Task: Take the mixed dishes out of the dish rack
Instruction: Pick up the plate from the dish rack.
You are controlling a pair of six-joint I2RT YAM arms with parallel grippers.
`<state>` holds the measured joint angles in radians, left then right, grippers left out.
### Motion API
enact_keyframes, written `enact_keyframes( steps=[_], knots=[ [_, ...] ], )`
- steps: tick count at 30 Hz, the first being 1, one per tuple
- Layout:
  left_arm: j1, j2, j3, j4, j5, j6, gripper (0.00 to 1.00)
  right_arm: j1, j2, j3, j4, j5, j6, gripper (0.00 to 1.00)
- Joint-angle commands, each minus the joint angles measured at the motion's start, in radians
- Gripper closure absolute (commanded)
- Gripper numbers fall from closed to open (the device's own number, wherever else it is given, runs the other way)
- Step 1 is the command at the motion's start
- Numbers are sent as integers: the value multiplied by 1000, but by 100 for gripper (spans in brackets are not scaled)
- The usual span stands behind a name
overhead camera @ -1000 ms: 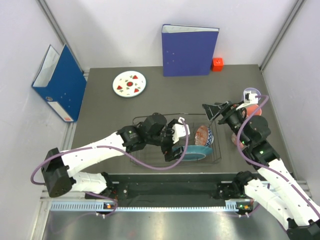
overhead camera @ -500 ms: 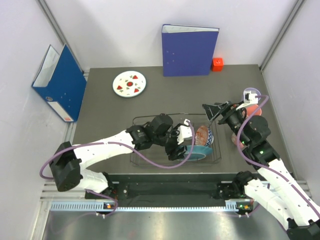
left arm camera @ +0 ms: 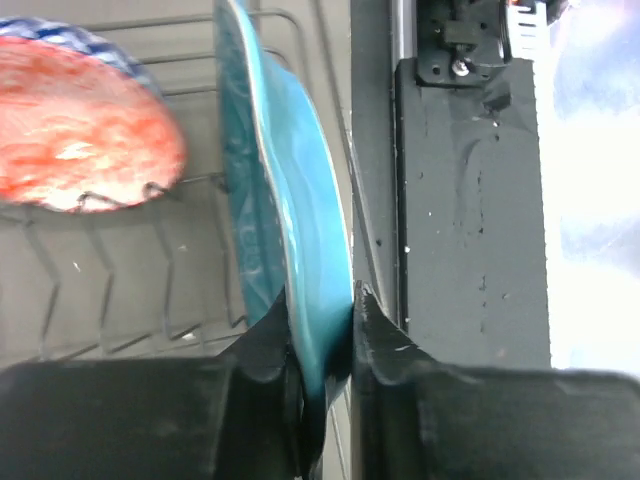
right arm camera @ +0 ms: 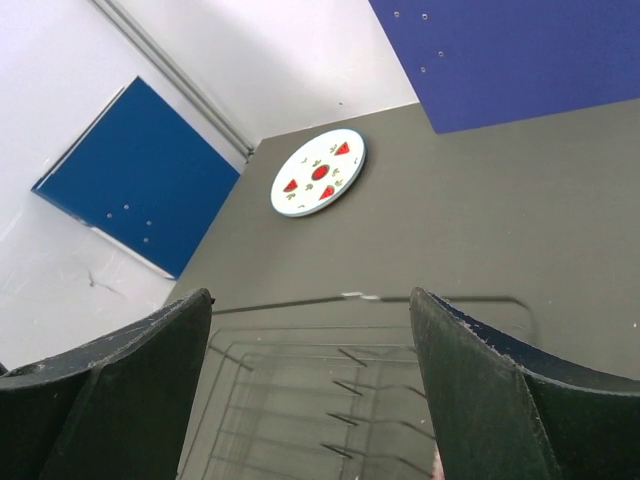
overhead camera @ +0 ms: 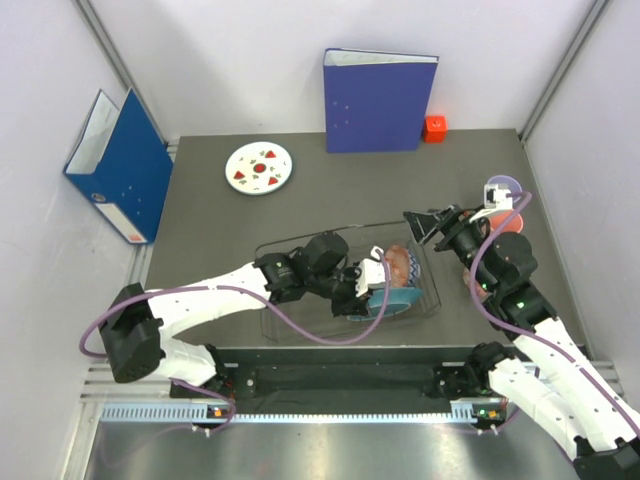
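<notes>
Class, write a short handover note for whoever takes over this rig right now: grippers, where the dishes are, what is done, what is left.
Left gripper: shut on the rim of the teal plate, which stands on edge in the rack.
Right gripper: open, empty, above the rack's right end.
Done: white plate lies on the table, far left. Lavender cup and a pink cup are out at the right, partly hidden by the right arm.
Left: lift out the teal plate, then the bowl beside it in the rack.
</notes>
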<state>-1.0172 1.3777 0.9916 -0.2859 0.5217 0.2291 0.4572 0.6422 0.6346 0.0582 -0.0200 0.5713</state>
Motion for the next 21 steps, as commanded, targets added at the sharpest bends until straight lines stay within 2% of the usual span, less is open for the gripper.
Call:
enact_keyframes(
  steps=[1, 11, 21],
  knots=[
    [6, -26, 19, 37, -63, 9, 100, 9, -15, 11, 29, -1, -8, 20],
    [8, -54, 67, -1, -88, 50, 100, 9, -13, 16, 35, -1, -8, 20],
    [9, -72, 326, -139, -140, 150, 100, 9, -10, 27, 43, -5, -5, 20]
  ],
)
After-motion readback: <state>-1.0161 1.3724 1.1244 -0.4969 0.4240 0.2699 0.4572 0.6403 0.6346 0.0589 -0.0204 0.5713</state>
